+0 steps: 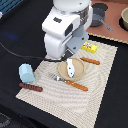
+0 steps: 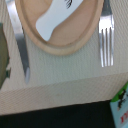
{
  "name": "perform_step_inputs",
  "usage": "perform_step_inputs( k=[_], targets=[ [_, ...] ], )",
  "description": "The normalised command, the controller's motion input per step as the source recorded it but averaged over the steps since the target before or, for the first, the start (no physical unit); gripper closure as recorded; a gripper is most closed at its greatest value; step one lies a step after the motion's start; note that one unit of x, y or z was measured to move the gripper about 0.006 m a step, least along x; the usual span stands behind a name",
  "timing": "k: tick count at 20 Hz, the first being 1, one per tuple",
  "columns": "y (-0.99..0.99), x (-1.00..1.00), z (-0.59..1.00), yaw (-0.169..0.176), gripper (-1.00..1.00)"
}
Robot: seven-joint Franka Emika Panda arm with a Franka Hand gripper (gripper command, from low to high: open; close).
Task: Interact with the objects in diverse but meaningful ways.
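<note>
A small white oblong piece [image 1: 71, 67] lies on a round wooden plate [image 1: 64, 71] on the beige placemat; the wrist view shows it close up [image 2: 52, 20] on the plate [image 2: 60, 46]. My gripper [image 1: 69, 56] hangs just above the plate's far side, and the white arm hides its fingers. A yellow packet [image 1: 90, 47] lies beyond the plate. A pale blue carton [image 1: 26, 73] and a dark red-brown sausage [image 1: 31, 87] sit at the exterior view's left.
A fork [image 1: 70, 82] [image 2: 105, 35] and a knife [image 1: 90, 60] [image 2: 20, 45] flank the plate on the placemat [image 1: 100, 95]. Grey pots [image 1: 98, 17] stand on a wooden board at the back right. A cable runs across the black table at the left.
</note>
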Motion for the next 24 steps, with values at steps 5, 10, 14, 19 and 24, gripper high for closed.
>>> perform_step_inputs(
  k=[5,10,14,19,24],
  targets=[
    [-0.37,-0.47,0.1,0.093,-1.0],
    [-0.78,-0.05,0.02,0.036,-1.0],
    [-0.91,-0.03,-0.17,0.0,-1.0],
    [-0.77,-0.27,-0.4,0.008,-1.0],
    [-0.62,-0.39,-0.49,0.034,-1.0]
  ],
)
